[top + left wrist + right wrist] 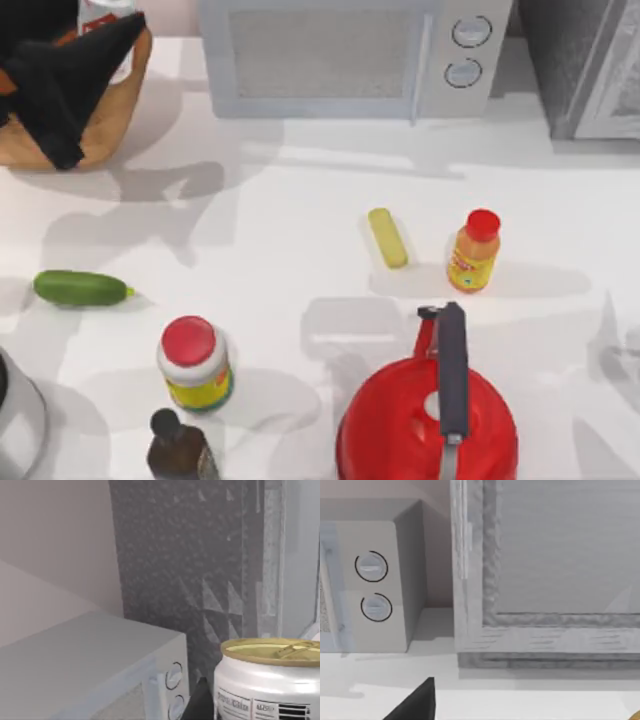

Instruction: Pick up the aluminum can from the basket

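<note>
Far-left desk corner: left arm's black end effector (62, 85) is raised above round tan woven wicker basket (118, 118). Small white aluminum can with dull olive-gold top (272, 682) stands upright, long axis vertical, right against end effector in left wrist view; likely gripped, though finger closure cannot be told. White can top (105, 12) shows above basket's far edge. Left arm clearly nearer. Can label carries small print, unreadable. Orange bottle's label equally unreadable. Right end effector: dark finger (415, 704) near microwave; state cannot be told.
</note>
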You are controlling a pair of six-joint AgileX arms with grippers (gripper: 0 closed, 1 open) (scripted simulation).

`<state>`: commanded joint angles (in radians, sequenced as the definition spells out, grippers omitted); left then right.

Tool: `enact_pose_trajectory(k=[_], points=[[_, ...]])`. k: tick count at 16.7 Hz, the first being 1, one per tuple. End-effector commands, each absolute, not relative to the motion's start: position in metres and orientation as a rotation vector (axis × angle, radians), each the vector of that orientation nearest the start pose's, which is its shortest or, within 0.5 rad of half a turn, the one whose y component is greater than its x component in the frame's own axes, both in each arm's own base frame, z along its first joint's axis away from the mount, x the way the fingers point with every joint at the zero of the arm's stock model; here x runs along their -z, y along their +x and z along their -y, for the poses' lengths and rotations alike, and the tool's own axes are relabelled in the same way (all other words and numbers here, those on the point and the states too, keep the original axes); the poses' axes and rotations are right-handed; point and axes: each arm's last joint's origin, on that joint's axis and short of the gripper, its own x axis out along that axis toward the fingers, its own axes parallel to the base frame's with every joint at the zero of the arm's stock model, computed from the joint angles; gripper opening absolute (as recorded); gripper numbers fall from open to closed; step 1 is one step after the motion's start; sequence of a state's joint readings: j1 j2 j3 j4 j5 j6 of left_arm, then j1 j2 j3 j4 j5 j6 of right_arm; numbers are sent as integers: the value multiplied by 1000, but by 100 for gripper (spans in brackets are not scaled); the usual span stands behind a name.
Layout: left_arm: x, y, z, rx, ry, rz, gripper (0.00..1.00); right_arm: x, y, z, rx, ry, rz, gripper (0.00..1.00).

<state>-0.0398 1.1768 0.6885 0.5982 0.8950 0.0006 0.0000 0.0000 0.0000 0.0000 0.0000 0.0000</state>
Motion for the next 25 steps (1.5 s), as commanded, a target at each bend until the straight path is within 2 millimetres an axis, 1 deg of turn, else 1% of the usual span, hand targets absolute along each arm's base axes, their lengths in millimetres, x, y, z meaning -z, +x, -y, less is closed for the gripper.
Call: enact_pose_trajectory(k=[1,3,5,7,9,11,13,14,15,17,22,25], points=[[-285,279,38,1000,31,104,0,-160,106,1,0,0,0,100],[-262,323,51,1135,31,97,0,-160,106,1,0,0,0,100],[-227,360,68,1259,32,90,0,-160,106,1,0,0,0,100],[-181,387,87,1374,26,71,0,-160,106,1,0,0,0,100],[-129,401,105,1465,11,40,0,-160,106,1,0,0,0,100],[-83,404,120,1523,0,15,0,-160,106,1,0,0,0,100],[-49,402,131,1564,-3,3,0,-160,106,1,0,0,0,100],[-37,400,134,1577,-3,0,0,-160,106,1,0,0,0,100],[-27,399,136,1586,-2,0,0,-160,106,1,0,0,0,100],[-18,398,137,1591,0,0,0,-160,106,1,0,0,0,100],[-18,398,137,1591,0,0,0,-160,106,1,0,0,0,100],[-18,398,137,1591,0,0,23,-160,106,1,0,0,0,100]])
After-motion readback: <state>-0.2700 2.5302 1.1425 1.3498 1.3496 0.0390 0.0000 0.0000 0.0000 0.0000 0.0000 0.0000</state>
